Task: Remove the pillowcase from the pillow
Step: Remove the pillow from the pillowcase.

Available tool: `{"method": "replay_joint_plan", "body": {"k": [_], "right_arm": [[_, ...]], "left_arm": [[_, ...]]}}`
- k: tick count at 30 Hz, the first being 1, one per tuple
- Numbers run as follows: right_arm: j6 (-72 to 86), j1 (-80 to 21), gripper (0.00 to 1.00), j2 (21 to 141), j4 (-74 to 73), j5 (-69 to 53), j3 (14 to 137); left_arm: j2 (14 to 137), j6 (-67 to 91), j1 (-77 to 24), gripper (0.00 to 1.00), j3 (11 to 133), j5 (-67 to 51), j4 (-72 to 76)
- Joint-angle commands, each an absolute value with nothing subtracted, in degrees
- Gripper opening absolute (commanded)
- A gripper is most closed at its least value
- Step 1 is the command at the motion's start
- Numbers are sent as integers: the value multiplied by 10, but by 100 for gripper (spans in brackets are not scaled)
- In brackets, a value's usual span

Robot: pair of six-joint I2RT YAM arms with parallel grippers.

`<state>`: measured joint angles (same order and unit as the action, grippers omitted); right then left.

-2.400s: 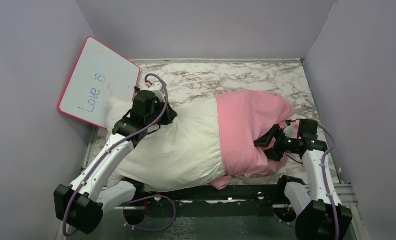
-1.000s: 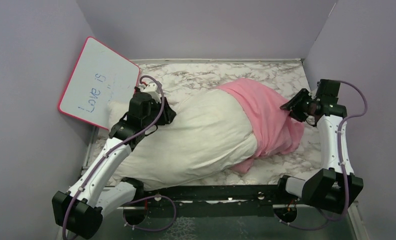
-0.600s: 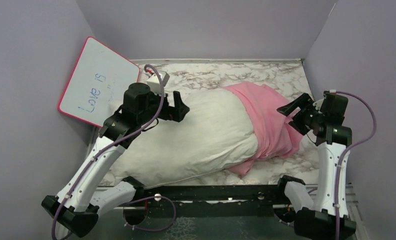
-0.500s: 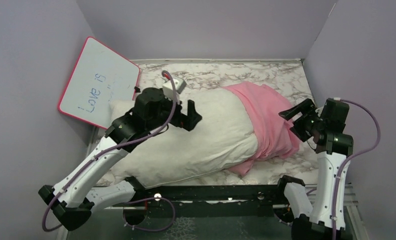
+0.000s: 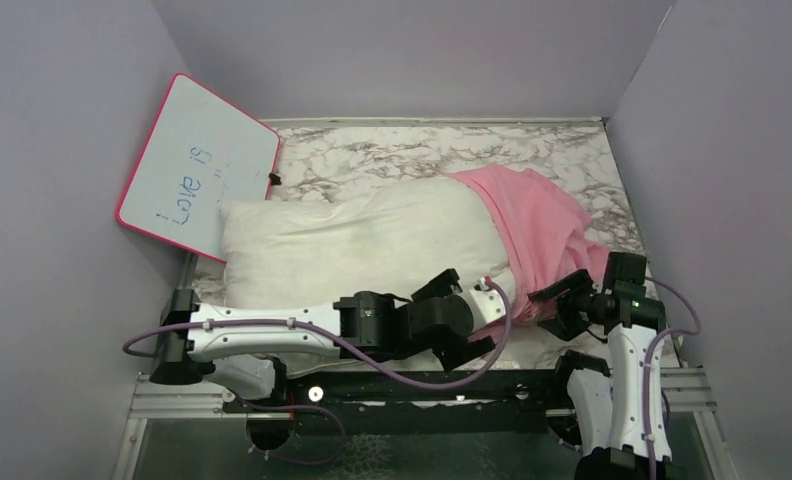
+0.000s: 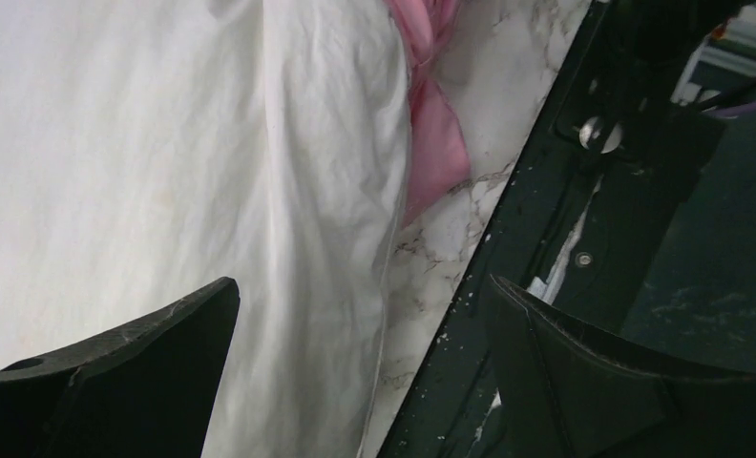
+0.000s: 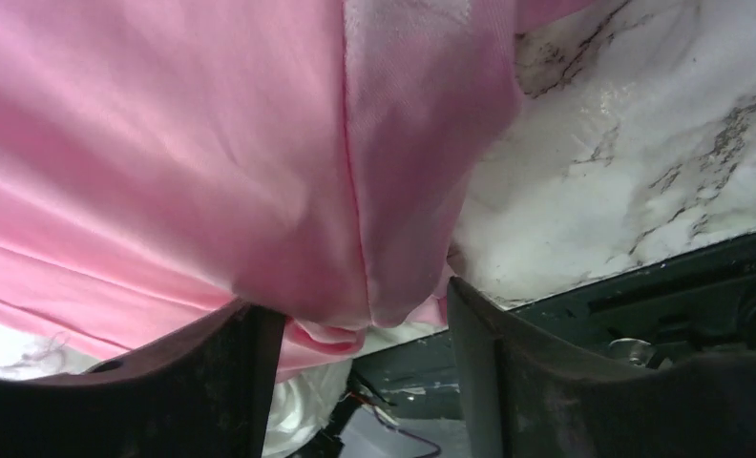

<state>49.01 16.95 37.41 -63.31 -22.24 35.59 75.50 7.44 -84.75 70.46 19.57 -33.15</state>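
The pillowcase [image 5: 537, 225] is plain pink with a soft sheen, lying at the three o'clock end of the pillow [image 5: 352, 245], which is plain white with faint grey creases. The counter [image 5: 392, 150] is white marble veined in grey-brown. At ten o'clock the whiteboard [image 5: 197, 160] is white with a pinkish-red frame and blue handwriting. The walls [image 5: 402, 55] are pale lavender. The left arm [image 5: 262, 335] and right arm [image 5: 627, 370] are white with black joints and purple cables [image 5: 137, 345]. The base rail [image 5: 422, 385] at six o'clock is black.

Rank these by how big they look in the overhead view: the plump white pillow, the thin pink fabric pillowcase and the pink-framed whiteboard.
Largest: plump white pillow.
Then pink-framed whiteboard and thin pink fabric pillowcase, too alike to rank.
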Motion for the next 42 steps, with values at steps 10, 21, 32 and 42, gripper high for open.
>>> {"method": "replay_joint_plan", "body": {"k": [10, 21, 32, 42], "right_arm": [[478, 171, 1, 436, -534, -69, 466], [410, 172, 1, 471, -514, 181, 638], [343, 172, 1, 546, -500, 125, 666], [278, 172, 63, 510, -482, -133, 619]], "left_arm": [[926, 109, -838, 80, 688, 479, -352], [840, 227, -809, 0, 588, 447, -411], [710, 249, -807, 0, 566, 437, -436], [680, 232, -807, 0, 596, 414, -433]]}}
